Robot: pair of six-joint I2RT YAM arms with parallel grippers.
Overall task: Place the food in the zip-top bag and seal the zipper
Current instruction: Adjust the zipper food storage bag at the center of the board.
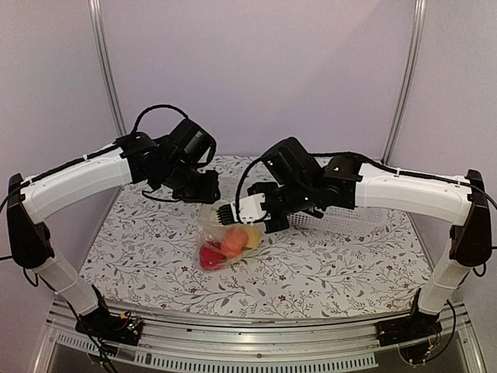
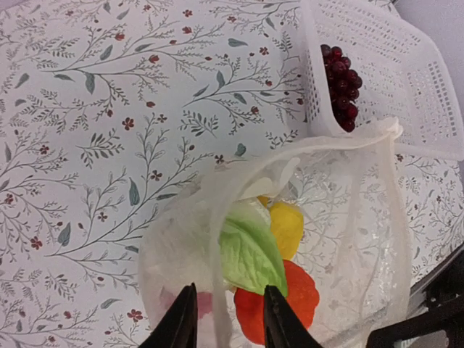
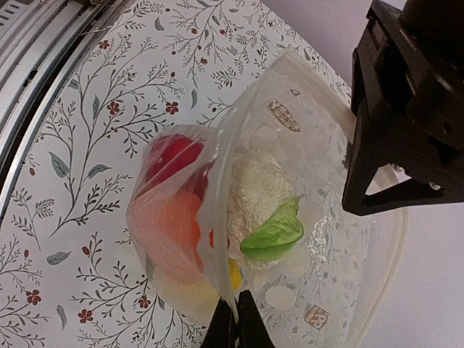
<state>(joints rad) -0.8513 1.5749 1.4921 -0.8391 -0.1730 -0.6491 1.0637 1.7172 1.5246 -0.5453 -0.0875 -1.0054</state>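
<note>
Flowered tablecloth (image 1: 326, 264), one zip-top bag (image 3: 304, 145) at centre holding one red pepper (image 3: 170, 156), one orange fruit (image 3: 167, 225), one yellow piece (image 2: 286, 225), one cauliflower (image 3: 254, 188). Right gripper (image 3: 235, 326) pinched tight on its rim; left gripper (image 2: 225, 322) parted astride the rim. Beyond, one white basket (image 2: 406, 80) holding one grape bunch (image 2: 341, 87).

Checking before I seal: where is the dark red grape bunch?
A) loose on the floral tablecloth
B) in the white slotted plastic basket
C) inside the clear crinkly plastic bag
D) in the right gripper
B: the left wrist view shows the dark red grape bunch in the white slotted plastic basket, outside the clear plastic bag.
</note>
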